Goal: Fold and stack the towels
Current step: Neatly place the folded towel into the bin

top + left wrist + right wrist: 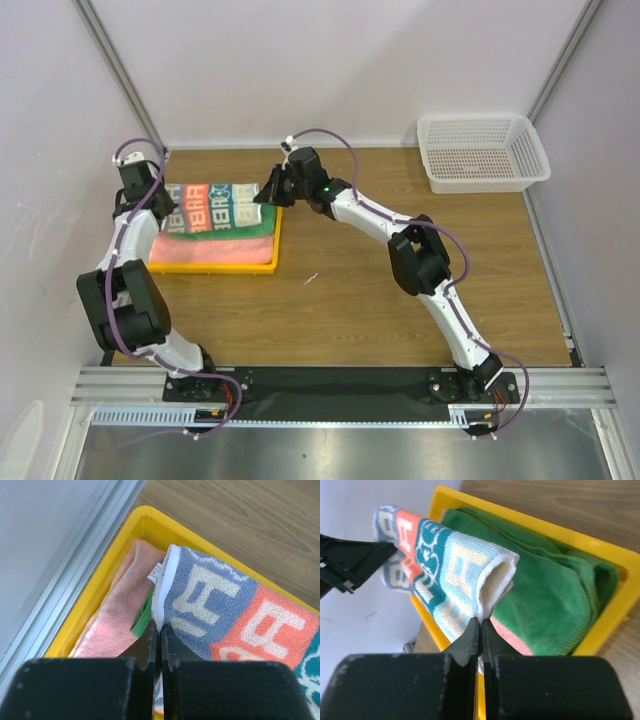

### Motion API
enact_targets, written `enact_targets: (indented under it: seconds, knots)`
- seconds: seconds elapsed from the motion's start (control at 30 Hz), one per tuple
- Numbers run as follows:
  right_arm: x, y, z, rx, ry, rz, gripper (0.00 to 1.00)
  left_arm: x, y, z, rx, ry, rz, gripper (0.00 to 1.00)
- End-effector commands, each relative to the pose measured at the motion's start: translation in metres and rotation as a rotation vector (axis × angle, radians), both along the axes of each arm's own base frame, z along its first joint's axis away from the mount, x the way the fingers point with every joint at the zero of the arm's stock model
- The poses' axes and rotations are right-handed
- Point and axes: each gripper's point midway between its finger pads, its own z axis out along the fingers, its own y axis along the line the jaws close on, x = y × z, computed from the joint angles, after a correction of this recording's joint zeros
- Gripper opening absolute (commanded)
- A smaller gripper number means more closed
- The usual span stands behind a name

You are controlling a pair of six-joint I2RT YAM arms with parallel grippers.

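The patterned towel [212,208], folded, hangs stretched between my two grippers just over the yellow tray [240,266]. My left gripper [160,627] is shut on its white-edged left end, and the patterned towel [240,615] runs off to the right. My right gripper [481,621] is shut on the folded right end of the patterned towel [445,560]. Under it in the tray lie the green towel [550,595] and the salmon-pink towel [107,625], folded and stacked. In the top view the left gripper [152,208] and right gripper [266,194] flank the tray.
A white mesh basket [482,152] stands at the back right of the wooden table [400,310]. The enclosure's wall and metal rail [65,575] run close along the tray's left side.
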Motion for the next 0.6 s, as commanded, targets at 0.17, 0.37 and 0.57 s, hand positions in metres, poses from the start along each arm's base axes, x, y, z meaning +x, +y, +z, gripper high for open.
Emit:
enact_targets:
  seconds: [0.17,0.37,0.57]
  knots:
    - [0.042,-0.049,-0.029,-0.161,0.01,-0.167,0.0,0.001,0.06,-0.011,0.098,0.021,0.162,0.0]
    - [0.046,-0.056,-0.047,-0.207,0.032,-0.179,0.0,0.006,0.058,-0.03,0.066,0.036,0.158,0.0]
    - [0.049,-0.063,-0.063,-0.252,0.029,-0.196,0.0,0.009,0.056,-0.043,0.043,0.042,0.162,0.0]
